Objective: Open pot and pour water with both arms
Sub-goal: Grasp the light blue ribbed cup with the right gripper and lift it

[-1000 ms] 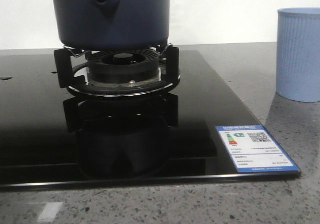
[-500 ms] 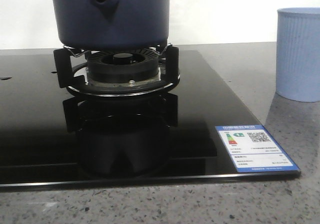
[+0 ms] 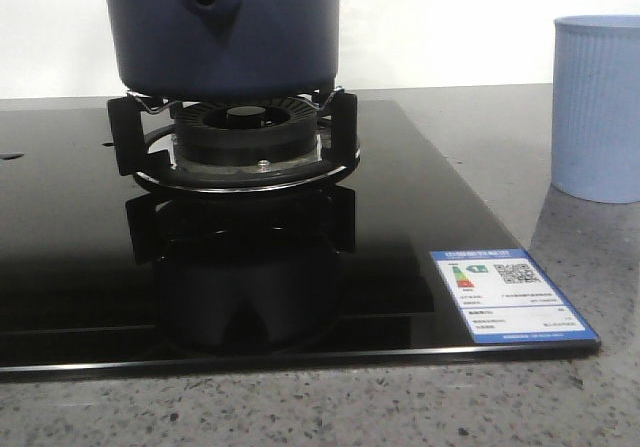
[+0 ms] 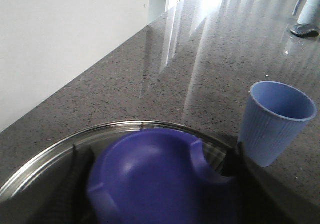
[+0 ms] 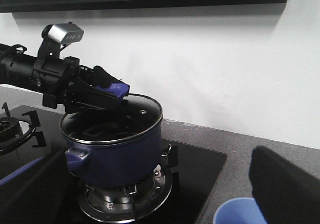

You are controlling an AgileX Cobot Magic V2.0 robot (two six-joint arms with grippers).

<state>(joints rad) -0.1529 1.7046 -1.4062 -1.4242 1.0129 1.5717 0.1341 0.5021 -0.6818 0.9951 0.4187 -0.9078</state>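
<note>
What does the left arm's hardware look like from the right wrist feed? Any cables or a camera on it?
The left arm is matte black with a black cable looping at its far end. A small silver-grey camera housing with dark lettering sits on top of the wrist. Its end effector has black, angular fingers. Of the right arm, only blurred dark finger shapes show at the frame edges.

Matte navy pot (image 3: 225, 32), glossy black glass hob (image 3: 400, 217), speckled stone counter (image 3: 590, 267).
</note>
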